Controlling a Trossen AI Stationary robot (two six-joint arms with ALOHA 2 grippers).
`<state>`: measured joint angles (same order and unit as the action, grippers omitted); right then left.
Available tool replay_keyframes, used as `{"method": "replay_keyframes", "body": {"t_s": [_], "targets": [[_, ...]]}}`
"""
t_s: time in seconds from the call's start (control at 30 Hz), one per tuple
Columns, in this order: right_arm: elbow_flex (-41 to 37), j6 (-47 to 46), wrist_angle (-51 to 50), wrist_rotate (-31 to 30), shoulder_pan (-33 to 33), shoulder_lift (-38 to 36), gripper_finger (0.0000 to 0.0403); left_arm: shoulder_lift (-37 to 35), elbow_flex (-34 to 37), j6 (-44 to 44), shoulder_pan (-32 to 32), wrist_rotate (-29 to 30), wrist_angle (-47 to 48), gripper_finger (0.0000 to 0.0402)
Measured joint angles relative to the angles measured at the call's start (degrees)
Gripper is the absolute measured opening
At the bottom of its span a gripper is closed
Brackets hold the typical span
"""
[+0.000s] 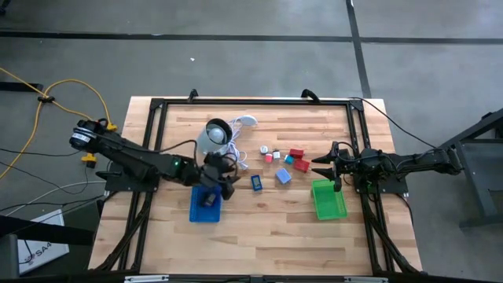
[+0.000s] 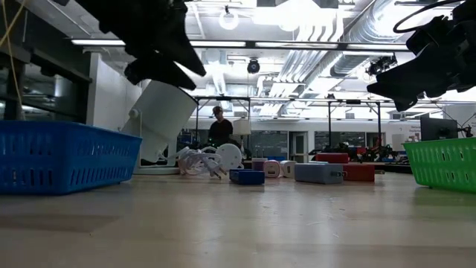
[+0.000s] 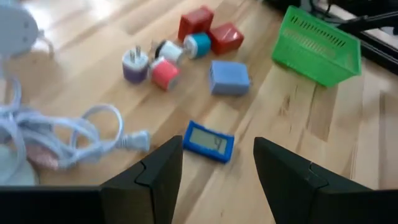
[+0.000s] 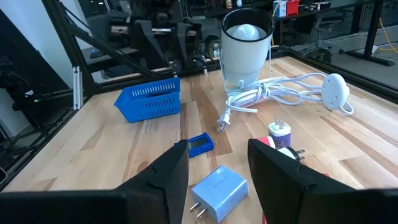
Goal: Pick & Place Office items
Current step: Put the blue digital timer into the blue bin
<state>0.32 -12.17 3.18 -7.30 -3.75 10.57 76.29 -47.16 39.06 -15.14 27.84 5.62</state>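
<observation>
The office items lie in a loose cluster at mid-table: two red blocks (image 1: 299, 159), a pink one (image 3: 165, 73), a teal one (image 3: 199, 44), a white plug piece (image 3: 135, 64) and a pale-blue block (image 1: 283, 176). A small flat blue piece (image 1: 257, 182) lies apart, nearer the blue tray (image 1: 206, 208). My left gripper (image 3: 217, 177) hangs open above the blue tray's far right corner, pointing at the flat blue piece with nothing between its fingers. My right gripper (image 4: 217, 168) hangs open over the green tray's (image 1: 328, 199) far edge, right of the cluster, also empty.
A grey-white round object (image 1: 214, 135) with a coiled white cord (image 1: 240, 149) stands at the far side, just beyond the left gripper. A dark shape (image 1: 208, 199) shows inside the blue tray. A black frame runs along the table's edges. A person stands in the room behind.
</observation>
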Motion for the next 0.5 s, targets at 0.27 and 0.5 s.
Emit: {"method": "replay_keyframes", "body": {"t_s": [0.27, 0.5], "targets": [[0.0, 0.0, 0.0, 0.0, 0.0, 0.0, 0.0153, 1.1, -0.8, -22.4, 0.9, -3.4, -7.2, 0.0191], [0.0, 0.0, 0.0, 0.0, 0.0, 0.0, 0.0153, 6.5, -7.6, -29.4, 5.0, -12.1, -4.3, 0.0191]]}}
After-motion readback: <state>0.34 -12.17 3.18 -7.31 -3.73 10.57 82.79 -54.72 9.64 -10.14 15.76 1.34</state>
